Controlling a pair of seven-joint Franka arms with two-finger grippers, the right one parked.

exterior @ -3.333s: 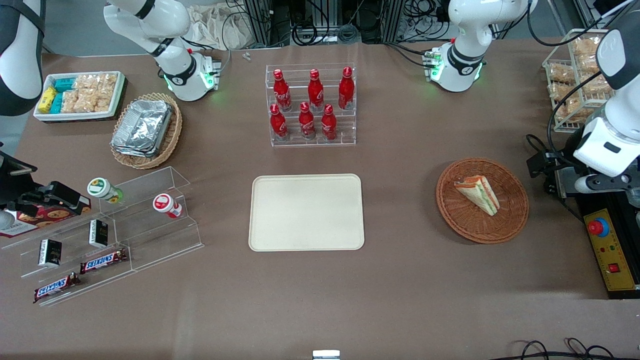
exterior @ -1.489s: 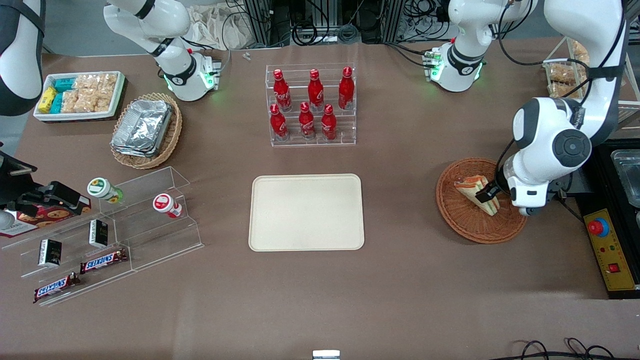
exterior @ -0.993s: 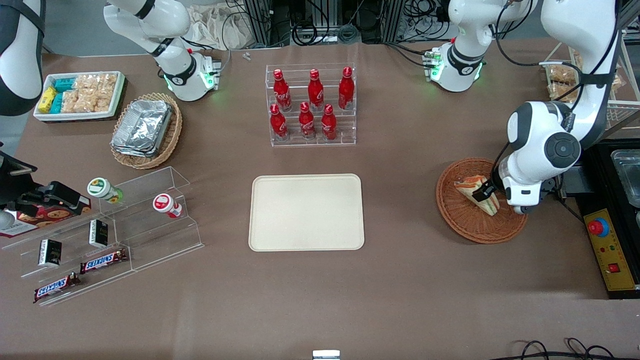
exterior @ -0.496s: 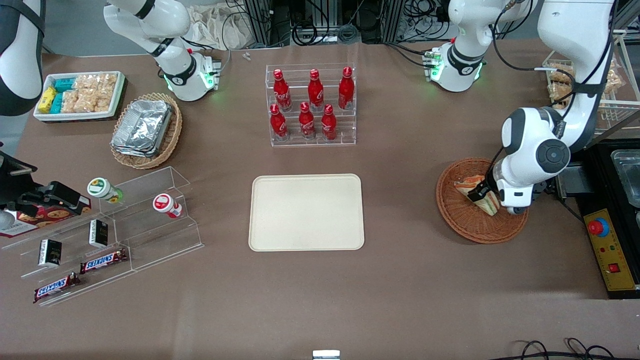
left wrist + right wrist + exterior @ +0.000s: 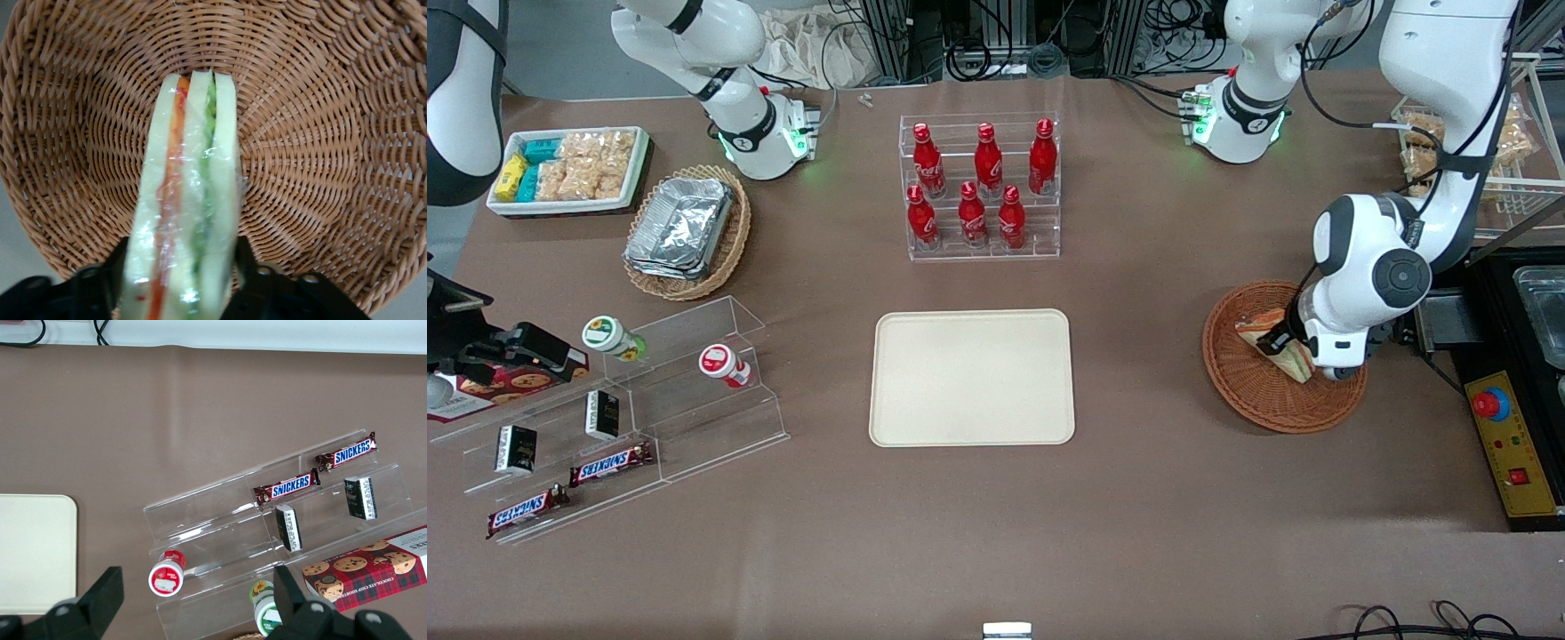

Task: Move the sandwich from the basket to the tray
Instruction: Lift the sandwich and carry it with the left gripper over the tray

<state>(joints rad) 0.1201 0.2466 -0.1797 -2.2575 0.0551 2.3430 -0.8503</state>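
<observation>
The sandwich, a clear-wrapped wedge of white bread with orange and green layers, is clamped between the gripper fingers in the basket, near the desk's working-arm edge.

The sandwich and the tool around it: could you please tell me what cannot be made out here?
- Front view: the arm's wrist covers part of the sandwich and most of the tool over the basket.
- Left wrist view: the frame edge cuts off the sandwich's near end and the fingers, so contact is unclear.
</observation>
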